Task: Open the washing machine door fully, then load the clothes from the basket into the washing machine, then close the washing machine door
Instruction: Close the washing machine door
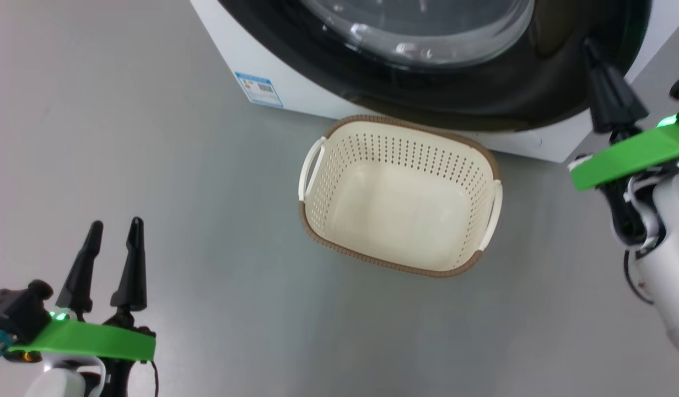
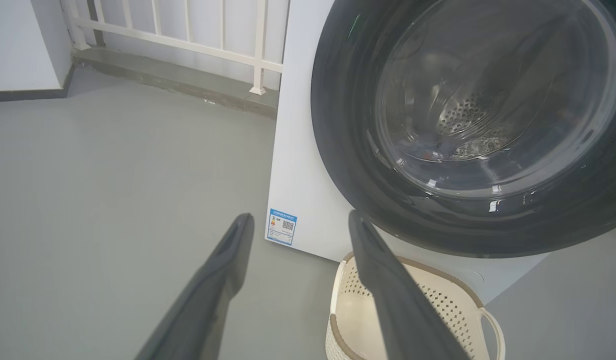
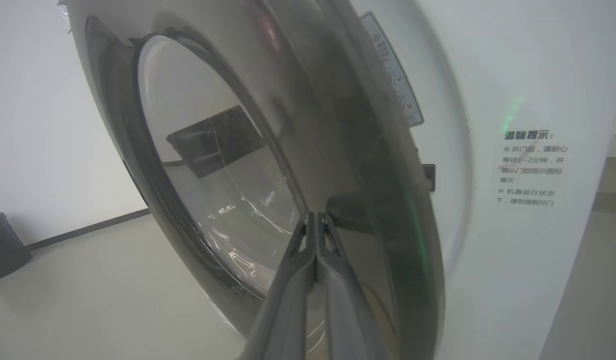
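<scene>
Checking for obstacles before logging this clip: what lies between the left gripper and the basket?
Only bare grey floor. The head view shows the open left gripper well to the left of the basket, with floor alone between them.

The basket [image 1: 372, 160] stands on the floor [image 1: 152, 165] just before the washing machine [image 1: 295, 82], below its door [image 1: 483, 94], with the label [image 1: 258, 88] on the machine's front to the basket's left. The left end effector [image 1: 114, 223] hangs well apart on the basket's left, nearer the robot. The right end effector [image 1: 590, 44] is at the door's right edge, right of the basket.
</scene>
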Tool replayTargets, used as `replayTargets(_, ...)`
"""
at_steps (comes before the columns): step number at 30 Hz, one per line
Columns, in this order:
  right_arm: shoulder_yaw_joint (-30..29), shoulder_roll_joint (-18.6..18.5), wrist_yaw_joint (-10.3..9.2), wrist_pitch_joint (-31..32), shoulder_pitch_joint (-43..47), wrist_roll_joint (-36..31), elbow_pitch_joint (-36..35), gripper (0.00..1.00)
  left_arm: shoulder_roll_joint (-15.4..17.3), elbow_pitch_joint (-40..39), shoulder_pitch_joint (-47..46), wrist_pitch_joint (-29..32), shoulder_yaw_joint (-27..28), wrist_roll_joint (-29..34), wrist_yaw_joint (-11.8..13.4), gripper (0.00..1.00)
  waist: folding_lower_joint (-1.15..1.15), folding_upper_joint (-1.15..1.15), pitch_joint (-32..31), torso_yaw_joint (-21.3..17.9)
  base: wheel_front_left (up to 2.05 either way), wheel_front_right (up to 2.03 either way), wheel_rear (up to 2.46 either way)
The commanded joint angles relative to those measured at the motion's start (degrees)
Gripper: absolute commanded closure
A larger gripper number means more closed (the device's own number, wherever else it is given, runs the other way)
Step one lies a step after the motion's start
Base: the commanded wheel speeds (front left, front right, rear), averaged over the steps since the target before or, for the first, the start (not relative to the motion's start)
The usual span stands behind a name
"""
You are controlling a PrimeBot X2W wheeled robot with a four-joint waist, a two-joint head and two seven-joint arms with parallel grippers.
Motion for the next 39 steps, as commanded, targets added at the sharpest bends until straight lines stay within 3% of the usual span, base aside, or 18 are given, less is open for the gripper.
replayTargets(1, -0.1, -0.6, -0.02, -0.5, -1.9, -1.1, -0.8, 1.00, 1.8, -1.7, -2.1, -0.6, 2.4, -0.2, -0.2, 0.00, -0.01, 0.00, 2.6, 0.5, 0.00, 0.00, 0.00)
replayTargets(17, -4.2, -1.6, -0.02, -0.5, -11.9, -4.5, 4.4, 1.00, 0.9, -1.8, -3.1, -0.6, 2.7, -0.6, -0.3, 0.00, -0.01, 0.00, 5.7, 1.4, 0.00, 0.00, 0.00)
replayTargets(32, -6.2, 0.3, -0.02, -0.5, -10.0, -6.3, 5.7, 1.00, 1.0, -1.6, -2.9, -0.6, 2.7, -0.2, -0.3, 0.00, -0.01, 0.00, 2.9, 0.2, 0.00, 0.00, 0.00)
replayTargets(33, -6.2, 0.4, -0.02, -0.5, -9.6, -6.3, 5.6, 0.91, 1.0, -1.6, -2.8, -0.6, 2.7, -0.2, -0.3, 0.00, -0.01, 0.00, 2.5, 0.0, 0.00, 0.00, 0.00)
replayTargets(34, -6.2, 0.6, -0.02, -0.5, -9.1, -6.4, 5.5, 0.71, 1.1, -1.6, -2.8, -0.6, 2.7, -0.1, -0.3, 0.00, -0.01, 0.00, 2.1, -0.2, 0.00, 0.00, 0.00)
replayTargets(35, -6.1, 1.0, -0.02, -0.5, -8.0, -6.3, 5.0, 0.21, 1.1, -1.5, -2.7, -0.6, 2.6, 0.0, -0.3, 0.00, -0.01, 0.00, 1.2, -0.7, 0.00, 0.00, 0.00)
replayTargets(36, -6.0, 1.2, -0.02, -0.5, -7.4, -6.2, 4.7, 0.00, 1.2, -1.5, -2.6, -0.6, 2.5, 0.1, -0.3, 0.00, -0.01, 0.00, 0.7, -1.0, 0.00, 0.00, 0.00)
replayTargets(39, -5.6, 1.8, -0.02, -0.5, -5.5, -5.7, 3.5, 0.00, 1.3, -1.4, -2.3, -0.6, 2.2, 0.2, -0.3, 0.00, -0.01, 0.00, -0.9, -2.1, 0.00, 0.00, 0.00)
